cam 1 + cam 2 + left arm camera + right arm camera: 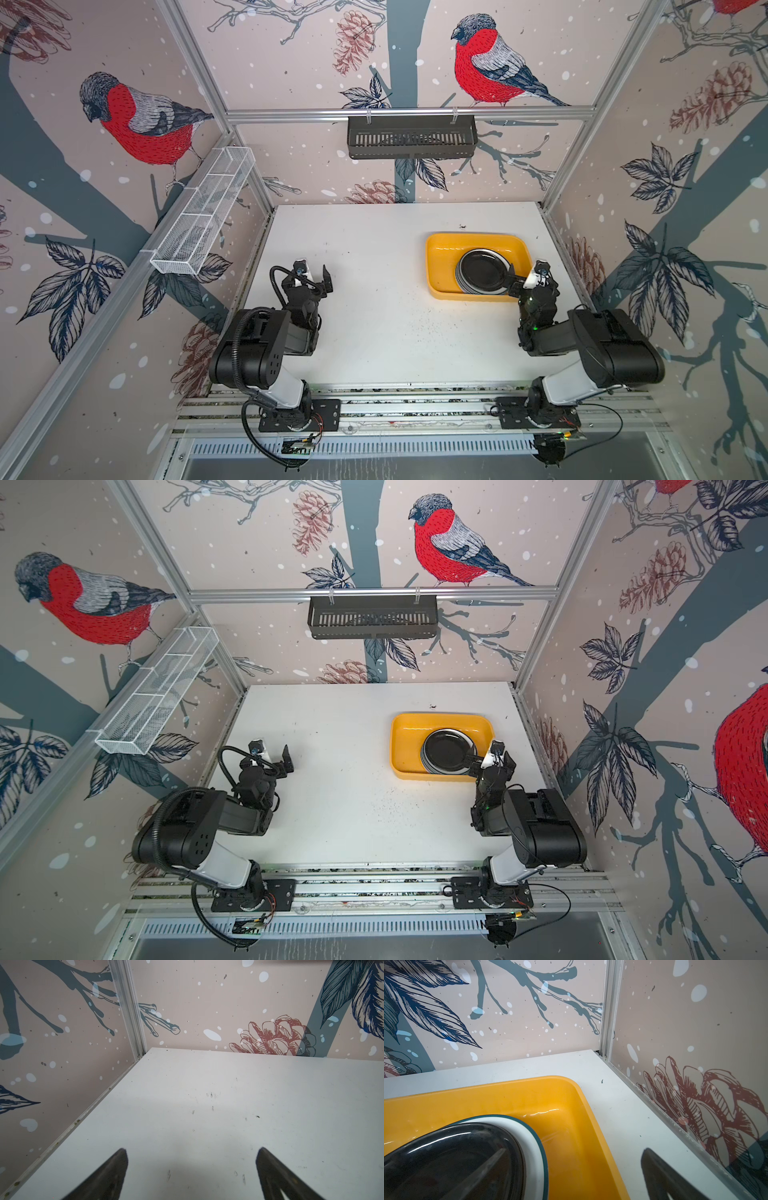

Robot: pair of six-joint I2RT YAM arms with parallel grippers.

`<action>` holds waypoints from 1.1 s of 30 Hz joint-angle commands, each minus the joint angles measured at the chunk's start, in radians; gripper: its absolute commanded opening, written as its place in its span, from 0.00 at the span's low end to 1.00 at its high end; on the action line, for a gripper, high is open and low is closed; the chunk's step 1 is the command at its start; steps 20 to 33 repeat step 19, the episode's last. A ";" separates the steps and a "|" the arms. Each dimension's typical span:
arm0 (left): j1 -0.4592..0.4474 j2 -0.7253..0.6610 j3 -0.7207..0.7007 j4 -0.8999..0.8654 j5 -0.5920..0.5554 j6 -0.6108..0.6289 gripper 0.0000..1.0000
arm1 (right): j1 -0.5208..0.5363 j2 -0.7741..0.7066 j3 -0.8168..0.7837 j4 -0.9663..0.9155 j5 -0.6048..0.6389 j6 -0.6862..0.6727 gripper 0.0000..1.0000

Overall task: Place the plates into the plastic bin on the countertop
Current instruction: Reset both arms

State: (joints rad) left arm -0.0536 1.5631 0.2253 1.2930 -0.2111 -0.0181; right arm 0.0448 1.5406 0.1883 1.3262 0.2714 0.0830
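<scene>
The yellow plastic bin (440, 249) (405, 737) lies on the right half of the white countertop (374, 291). A stack of plates (482, 270) (446, 750) sits in it, with a plain black plate (446, 1157) on top and a white plate with a teal rim (529, 1136) just below. My right gripper (524, 272) (575, 1150) is open at the bin's near right corner: one finger is over the black plate, the other outside the bin wall (508, 1093). It holds nothing. My left gripper (312, 272) (192, 1150) is open over bare countertop (207, 1084) on the left.
A black slotted basket (411, 137) hangs on the back wall and a white wire mesh rack (203, 212) on the left wall. The right wall (695, 1084) stands close beside the bin. Aluminium rails (415, 399) carrying both arm bases edge the front.
</scene>
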 commanded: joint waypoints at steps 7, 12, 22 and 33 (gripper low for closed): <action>0.000 0.000 0.007 0.025 -0.005 0.018 0.96 | 0.001 0.001 0.007 0.020 0.014 0.002 1.00; 0.004 0.006 0.018 0.009 0.003 0.015 0.97 | -0.012 0.008 0.020 -0.004 -0.015 0.011 1.00; 0.004 -0.003 0.005 0.026 0.006 0.018 0.97 | -0.011 -0.002 0.004 0.020 -0.017 0.008 1.00; 0.004 -0.003 0.005 0.026 0.006 0.018 0.97 | -0.011 -0.002 0.004 0.020 -0.017 0.008 1.00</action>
